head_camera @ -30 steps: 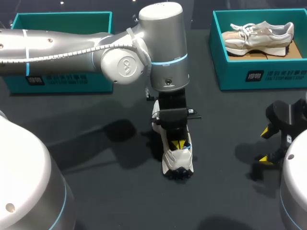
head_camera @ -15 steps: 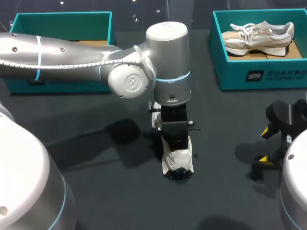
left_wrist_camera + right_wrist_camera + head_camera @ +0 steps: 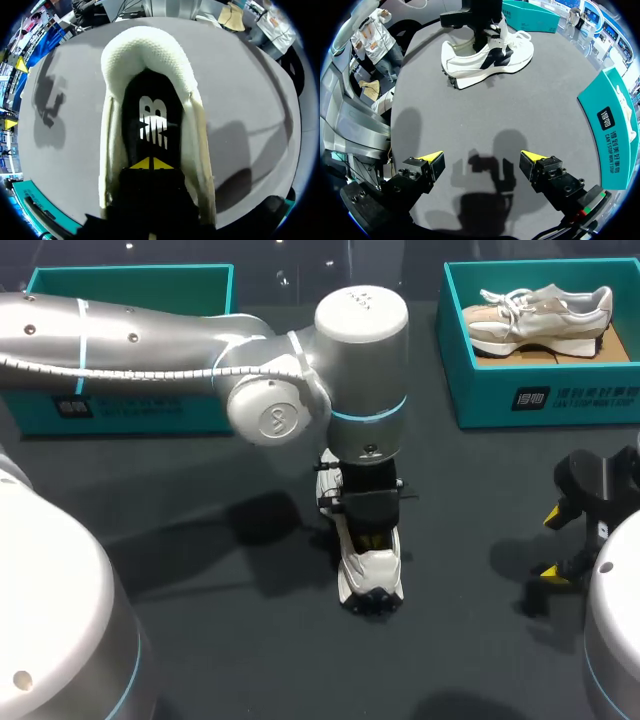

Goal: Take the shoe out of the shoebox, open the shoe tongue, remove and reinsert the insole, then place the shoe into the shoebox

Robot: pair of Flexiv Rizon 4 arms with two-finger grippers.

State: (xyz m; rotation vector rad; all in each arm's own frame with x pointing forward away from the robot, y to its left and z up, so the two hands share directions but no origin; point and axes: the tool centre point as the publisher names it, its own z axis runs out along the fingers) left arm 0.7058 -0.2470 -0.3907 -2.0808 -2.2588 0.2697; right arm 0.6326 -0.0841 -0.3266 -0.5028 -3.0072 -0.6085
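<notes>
White mesh shoe (image 3: 150, 50) stands on surface (image 3: 250, 100) around left tool (image 3: 151, 163), whose tips are narrow, together, over black insole (image 3: 152, 122). Insole prob. thin, floppy, light: pinch its heel edge. Right tool (image 3: 482, 162) wide, well apart from the shoe.
</notes>
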